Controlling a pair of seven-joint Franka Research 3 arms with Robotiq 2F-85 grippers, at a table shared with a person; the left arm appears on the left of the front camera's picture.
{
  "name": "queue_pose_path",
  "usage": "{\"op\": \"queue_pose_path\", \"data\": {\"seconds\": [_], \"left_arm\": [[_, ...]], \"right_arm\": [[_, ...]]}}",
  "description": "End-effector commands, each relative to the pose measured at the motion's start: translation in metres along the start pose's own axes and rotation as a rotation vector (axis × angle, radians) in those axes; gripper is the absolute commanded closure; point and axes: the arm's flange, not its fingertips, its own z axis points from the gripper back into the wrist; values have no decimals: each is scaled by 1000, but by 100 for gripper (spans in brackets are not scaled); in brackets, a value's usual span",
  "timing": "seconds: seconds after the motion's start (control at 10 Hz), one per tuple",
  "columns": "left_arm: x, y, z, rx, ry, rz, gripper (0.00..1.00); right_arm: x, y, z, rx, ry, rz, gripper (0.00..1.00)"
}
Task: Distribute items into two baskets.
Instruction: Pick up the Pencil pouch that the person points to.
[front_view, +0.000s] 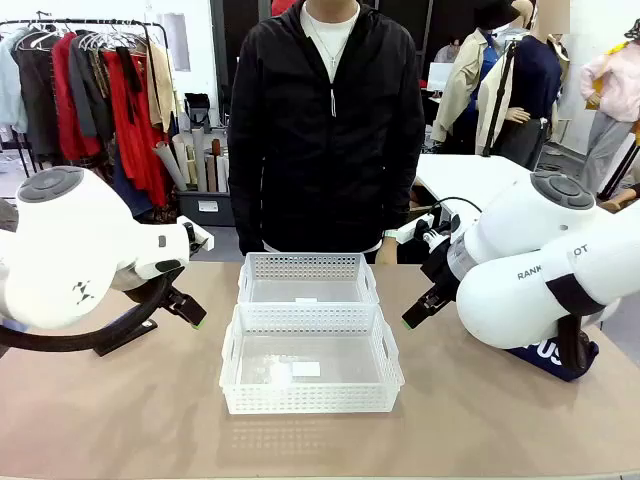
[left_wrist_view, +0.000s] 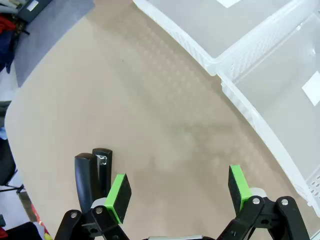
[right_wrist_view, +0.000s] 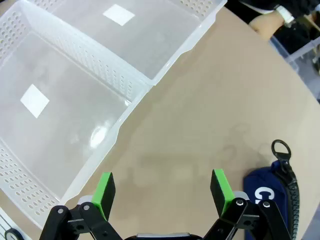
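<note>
Left jaws and right jaws both spread wide, nothing btwn the pads. Front view: two baskets sit end to end mid-bench, far basket (front_view: 308, 262) touching near basket (front_view: 310, 402), both empty, so sorting prob. not yet begun. L arm hangs left of them, R arm right, jaws angled down at the bench (front_view: 120, 420), likely so each side can take its own item w/o crossing. Navy pouch (front_view: 543, 358) lies near right, partly under the R arm. A person (front_view: 325, 130) stands at the far side, not reaching in. Left wrist view: green pads (left_wrist_view: 119, 196) open over bare bench. Black stapler (left_wrist_view: 93, 172) lies just beside one pad, outside the gap, so the jaws need shifting over it before closing. Basket walls (left_wrist_view: 235, 95) are near on the other side. Right wrist view: pads (right_wrist_view: 104, 192) apart over bare bench. Pouch (right_wrist_view: 272, 200) w/ its black strap (right_wrist_view: 291, 181) is just beside them, not btwn, and the baskets (right_wrist_view: 125, 107) are close on the opposite side.
</note>
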Motion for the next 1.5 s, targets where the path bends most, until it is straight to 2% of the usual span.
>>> {"op": "queue_pose_path", "data": {"seconds": [0.0, 1.2, 1.4], "left_arm": [[0, 0, 0, 0, 0, 0, 0], [0, 0, 0, 0, 0, 0, 0], [15, 14, 22, -42, -20, 18, 0]], "right_arm": [[0, 0, 0, 0, 0, 0, 0], [0, 0, 0, 0, 0, 0, 0], [7, -9, 10, 25, -1, -5, 0]]}}
